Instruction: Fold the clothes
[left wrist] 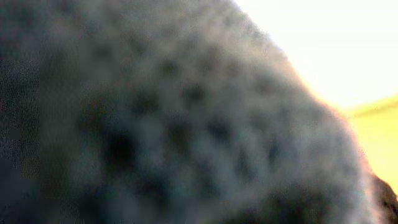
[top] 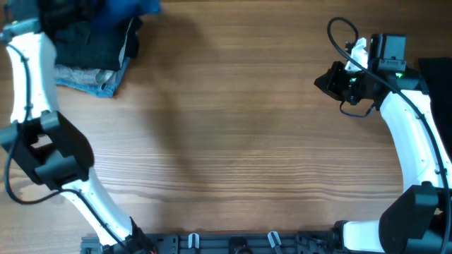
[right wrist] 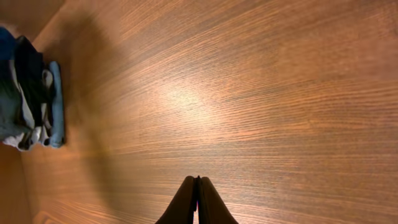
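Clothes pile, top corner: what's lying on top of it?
A bright blue garment tops dark clothes, a light blue cloth lowest. The left arm hides the pile's left edge.

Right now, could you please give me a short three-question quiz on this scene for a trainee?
1. True or false: the right claw is shut and holds nothing.
2. Where does the pile of clothes lie in the overhead view? A) top left B) centre C) bottom right
3. What fills the left wrist view?
Key: 1 true; 2 A; 3 blurred dark fabric, very close to the lens.
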